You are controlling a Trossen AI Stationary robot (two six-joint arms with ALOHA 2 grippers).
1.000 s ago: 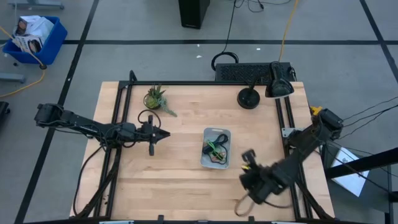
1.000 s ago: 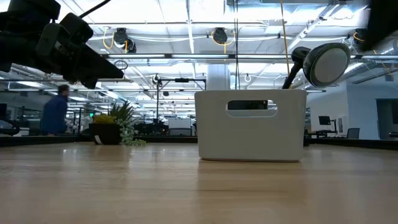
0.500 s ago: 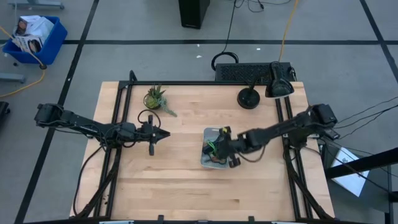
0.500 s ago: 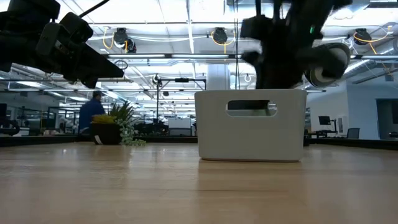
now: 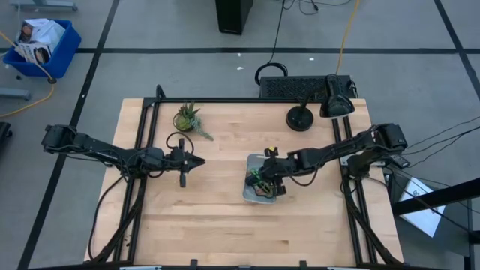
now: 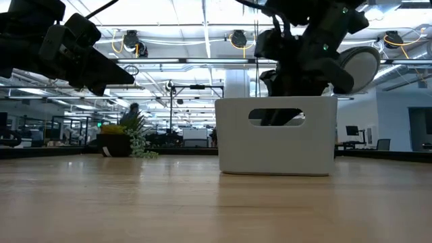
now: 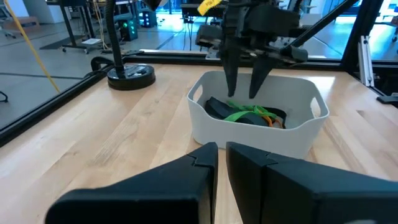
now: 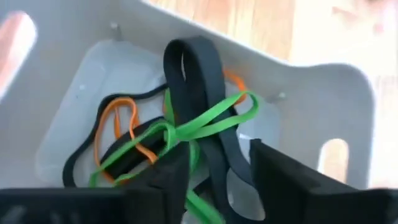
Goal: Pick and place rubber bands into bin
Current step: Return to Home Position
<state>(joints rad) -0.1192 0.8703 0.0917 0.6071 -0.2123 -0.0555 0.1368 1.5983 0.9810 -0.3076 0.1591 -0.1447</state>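
Observation:
The bin (image 5: 245,187) stands mid-table, a pale tray holding rubber bands: a wide black one (image 8: 193,68), a green one (image 8: 211,124) and an orange one (image 8: 118,115), tangled on its floor (image 7: 245,115). My right gripper (image 7: 244,93) points down into the bin, open, just above the bands (image 5: 264,178). In the right wrist view the black band runs on between its fingers (image 8: 217,168). My left gripper (image 5: 196,161) hovers left of the bin, shut and with nothing in it (image 7: 222,155). My right gripper: its open fingers (image 8: 168,174) stand on either side of the black band's lower stretch (image 8: 221,146). I cannot tell whether they touch it. The band lies in the bin, on the other bands.
A small potted plant (image 5: 187,118) stands at the far left of the table. A black lamp base (image 5: 300,118) and lamp head (image 5: 337,105) are at the far right. A blue crate (image 5: 41,45) sits on the floor beyond the table. A person (image 6: 133,115) shows far off in the room.
My right gripper has swung from the table's near right part toward the bin. It came over the bin's near right corner, then moved on over the bin's middle and went down into it.

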